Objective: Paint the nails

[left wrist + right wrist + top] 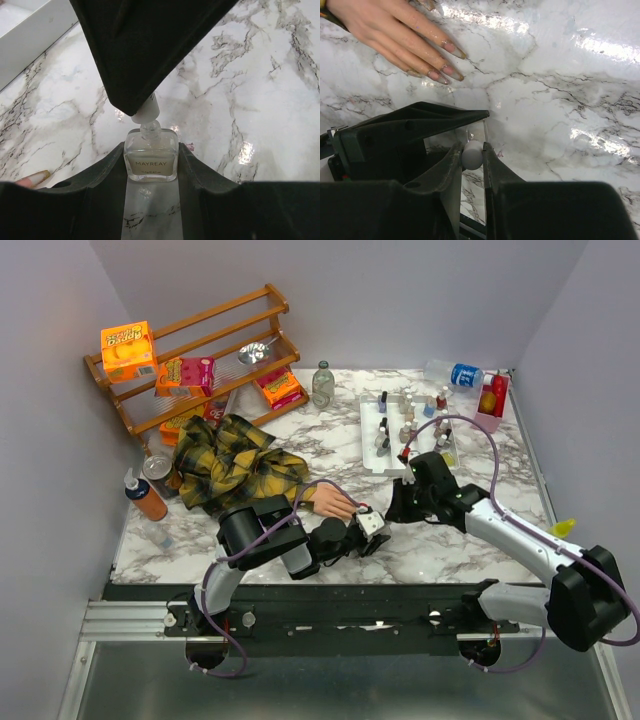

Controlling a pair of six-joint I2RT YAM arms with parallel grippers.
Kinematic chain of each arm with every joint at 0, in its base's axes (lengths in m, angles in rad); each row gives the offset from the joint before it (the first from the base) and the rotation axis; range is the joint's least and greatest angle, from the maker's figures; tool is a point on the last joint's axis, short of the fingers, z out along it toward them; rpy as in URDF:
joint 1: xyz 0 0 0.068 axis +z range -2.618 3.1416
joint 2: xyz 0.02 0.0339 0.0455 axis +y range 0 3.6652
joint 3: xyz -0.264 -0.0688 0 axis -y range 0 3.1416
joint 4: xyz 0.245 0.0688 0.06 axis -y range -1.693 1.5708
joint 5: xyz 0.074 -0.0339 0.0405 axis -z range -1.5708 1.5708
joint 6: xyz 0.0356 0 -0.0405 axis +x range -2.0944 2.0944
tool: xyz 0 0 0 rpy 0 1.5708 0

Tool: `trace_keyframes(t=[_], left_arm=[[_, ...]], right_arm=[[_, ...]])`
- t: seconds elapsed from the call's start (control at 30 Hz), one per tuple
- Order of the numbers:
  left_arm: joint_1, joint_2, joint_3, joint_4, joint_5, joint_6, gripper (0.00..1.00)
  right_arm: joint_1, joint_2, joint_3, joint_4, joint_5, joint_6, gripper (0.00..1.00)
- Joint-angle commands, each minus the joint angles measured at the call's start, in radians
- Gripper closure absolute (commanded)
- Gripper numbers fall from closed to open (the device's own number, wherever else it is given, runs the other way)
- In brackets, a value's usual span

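Currently left claw (151,150) grips polish bottle (150,164); right claw (471,149) closed tight on white cap (472,156), near nails (451,73).

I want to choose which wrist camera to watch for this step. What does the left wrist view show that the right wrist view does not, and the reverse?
Only the left wrist view: the front of the clear bottle with its MAYREAY label, held between the fingers of the left gripper, and a corner of the white tray.
Only the right wrist view: several fingers of the mannequin hand with their nails; the left view catches just one fingertip.
Both: the white cap clamped by the right gripper, and the marble table.
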Motion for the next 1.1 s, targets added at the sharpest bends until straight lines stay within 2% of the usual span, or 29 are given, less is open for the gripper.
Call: trace_keyframes(t=[0.0,0.87,1.07], left_arm=[[-0.008,0.019,0.014,0.05,-0.021,0.021,1.0],[-0.014,0.018,0.016,0.047,-0.023,0.044,1.0],[-0.016,0.019,0.017,0.045,-0.021,0.044,1.0]], right_arm=[[-0.001,-0.02,-0.006,-0.013,0.018,-0.007,0.99],[-0.003,-0.075,0.011,-0.045,0.129,-0.004,0.99],[-0.003,-0.134,0.017,-0.052,0.129,-0.004,0.99]])
